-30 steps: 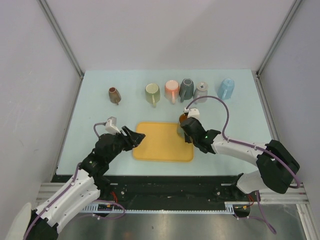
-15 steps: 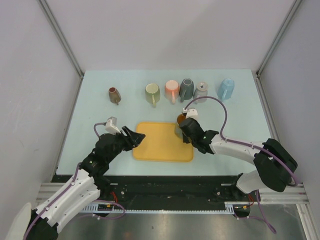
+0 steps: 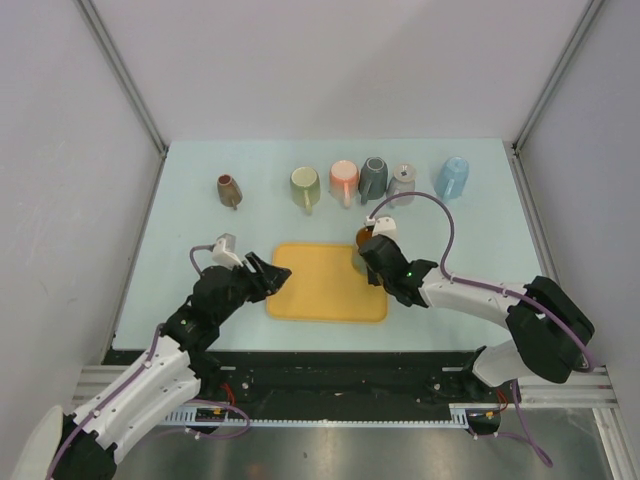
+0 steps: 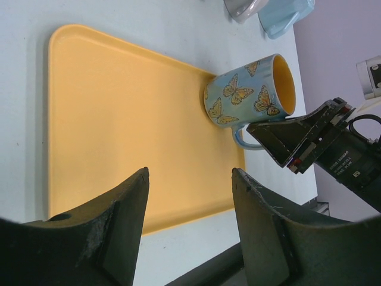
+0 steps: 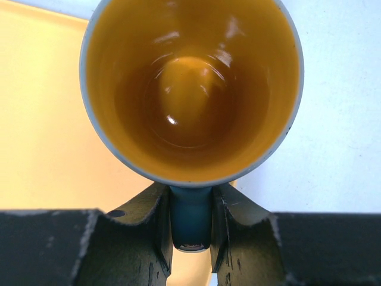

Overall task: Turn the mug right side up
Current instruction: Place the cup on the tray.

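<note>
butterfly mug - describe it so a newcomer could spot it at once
Start at the yellow tray mid-table. At its far right corner the right gripper holds a mug by the handle. Unlike the plain mugs in the far row, it is pale blue with butterflies, orange inside.

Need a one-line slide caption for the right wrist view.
Right gripper clamps the mug by its blue handle, the camera looking straight into the orange interior, yellow tray at left.
</note>
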Robot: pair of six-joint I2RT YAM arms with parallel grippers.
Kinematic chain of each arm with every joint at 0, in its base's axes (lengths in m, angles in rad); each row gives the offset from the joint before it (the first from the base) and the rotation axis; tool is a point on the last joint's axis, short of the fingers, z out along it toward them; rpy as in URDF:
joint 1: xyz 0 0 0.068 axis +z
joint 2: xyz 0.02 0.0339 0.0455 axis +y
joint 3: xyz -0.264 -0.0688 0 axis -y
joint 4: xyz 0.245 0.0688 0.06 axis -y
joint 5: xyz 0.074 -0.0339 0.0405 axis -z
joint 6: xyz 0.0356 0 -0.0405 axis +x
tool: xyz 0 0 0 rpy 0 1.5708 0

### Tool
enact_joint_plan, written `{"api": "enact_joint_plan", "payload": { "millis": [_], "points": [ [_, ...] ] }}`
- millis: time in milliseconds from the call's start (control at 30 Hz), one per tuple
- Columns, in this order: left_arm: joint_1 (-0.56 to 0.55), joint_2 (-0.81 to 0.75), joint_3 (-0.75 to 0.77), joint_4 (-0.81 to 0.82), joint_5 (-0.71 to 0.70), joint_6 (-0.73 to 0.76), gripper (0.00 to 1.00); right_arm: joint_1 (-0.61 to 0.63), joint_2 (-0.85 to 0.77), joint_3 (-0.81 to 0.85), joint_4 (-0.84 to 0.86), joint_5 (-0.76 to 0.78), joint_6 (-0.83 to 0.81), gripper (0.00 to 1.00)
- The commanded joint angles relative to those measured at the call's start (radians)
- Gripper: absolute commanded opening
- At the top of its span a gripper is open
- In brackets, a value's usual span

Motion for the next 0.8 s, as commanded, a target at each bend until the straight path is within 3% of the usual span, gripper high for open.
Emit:
{"api": "enact_joint_plan", "payload": {
  "millis": [0, 333, 433, 467, 567, 767],
  "points": [
    [0.006, 0.009, 0.011, 0.038, -0.016, 0.019, 0.62, 0.011, 0.004, 0.014, -0.001, 0.132, -0.027, 0.00],
    [0.005, 0.010, 0.013, 0.041, -0.016, 0.019, 0.62, 0.011, 0.012, 0.016, -0.003, 0.135, -0.040, 0.00],
    [0.006, 0.007, 0.013, 0.042, -0.016, 0.019, 0.62, 0.011, 0.013, 0.016, -0.007, 0.132, -0.032, 0.16],
    [0.005, 0.007, 0.013, 0.041, -0.016, 0.019, 0.62, 0.012, 0.010, 0.016, -0.010, 0.131, -0.031, 0.29],
    [0.006, 0.006, 0.013, 0.041, -0.016, 0.019, 0.62, 0.015, -0.004, 0.017, -0.018, 0.134, -0.023, 0.45],
    [0.006, 0.004, 0.015, 0.041, -0.016, 0.019, 0.62, 0.022, -0.065, 0.017, -0.033, 0.151, -0.014, 0.64]
  ]
}}
